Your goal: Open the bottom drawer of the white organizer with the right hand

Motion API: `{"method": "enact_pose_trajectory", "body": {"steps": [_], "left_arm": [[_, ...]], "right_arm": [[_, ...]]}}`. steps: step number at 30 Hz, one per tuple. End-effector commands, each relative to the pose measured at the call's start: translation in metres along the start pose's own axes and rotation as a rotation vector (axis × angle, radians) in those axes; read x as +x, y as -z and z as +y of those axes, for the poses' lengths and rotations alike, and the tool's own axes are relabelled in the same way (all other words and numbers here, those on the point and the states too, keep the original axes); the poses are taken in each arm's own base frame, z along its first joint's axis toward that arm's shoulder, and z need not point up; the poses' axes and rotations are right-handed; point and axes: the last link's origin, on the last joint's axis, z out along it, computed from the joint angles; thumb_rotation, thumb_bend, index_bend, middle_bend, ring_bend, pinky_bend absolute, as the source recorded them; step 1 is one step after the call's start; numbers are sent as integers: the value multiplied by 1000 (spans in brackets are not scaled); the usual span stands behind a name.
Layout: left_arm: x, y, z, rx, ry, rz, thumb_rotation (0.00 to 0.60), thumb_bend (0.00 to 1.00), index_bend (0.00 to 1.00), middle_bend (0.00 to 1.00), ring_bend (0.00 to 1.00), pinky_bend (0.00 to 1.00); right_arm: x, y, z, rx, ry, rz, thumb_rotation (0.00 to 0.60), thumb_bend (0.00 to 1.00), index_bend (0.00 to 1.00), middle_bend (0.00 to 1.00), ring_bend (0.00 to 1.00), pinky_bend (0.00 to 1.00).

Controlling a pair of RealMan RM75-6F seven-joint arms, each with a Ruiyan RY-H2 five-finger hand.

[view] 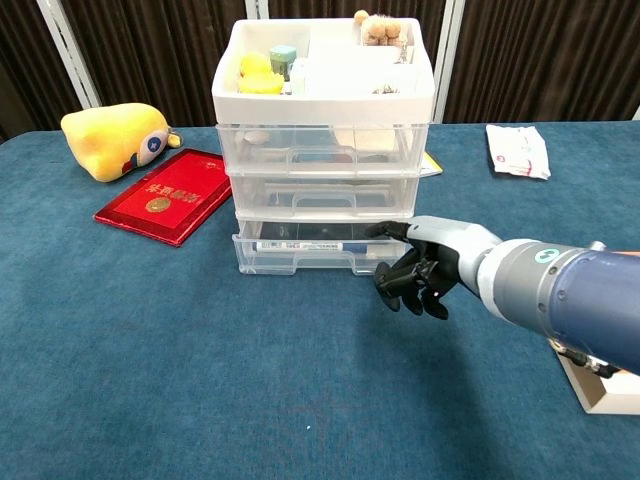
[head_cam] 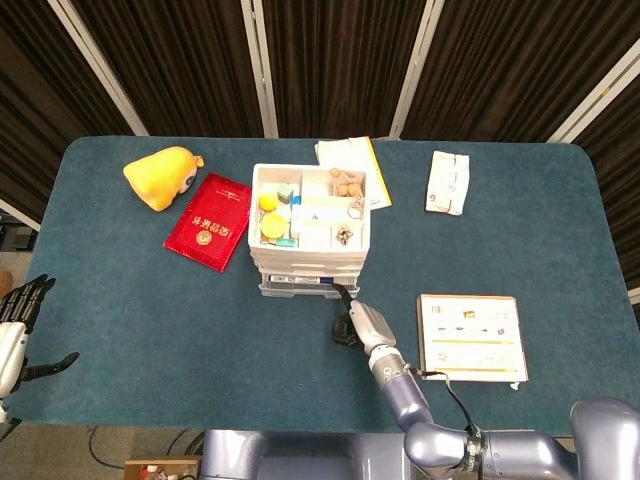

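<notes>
Organizer (head_cam: 309,230) mid-table — booklet (head_cam: 209,221) and plush (head_cam: 160,177) to its left, packet (head_cam: 447,183) right
</notes>
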Motion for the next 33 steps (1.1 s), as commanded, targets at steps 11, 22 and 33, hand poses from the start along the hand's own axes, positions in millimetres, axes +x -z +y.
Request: {"method": "enact_pose_trajectory", "body": {"steps": [11,22,33], "left_arm": [[0,0,0,-1,2,-3,600,54,0,0,0,0],[0,1,0,3,3,-2,600,54,0,0,0,0],[1,1,0,-3,-1,-1,600,54,0,0,0,0]], "right_arm": [[-3,-4,9,-55,-26,-23,600,768,221,740,743,819],[-13,10,4,-26,-9,-61,600,768,391,744,749,819],[-19,35,11,19,87,-107,600,431,0,658,669,796]]}}
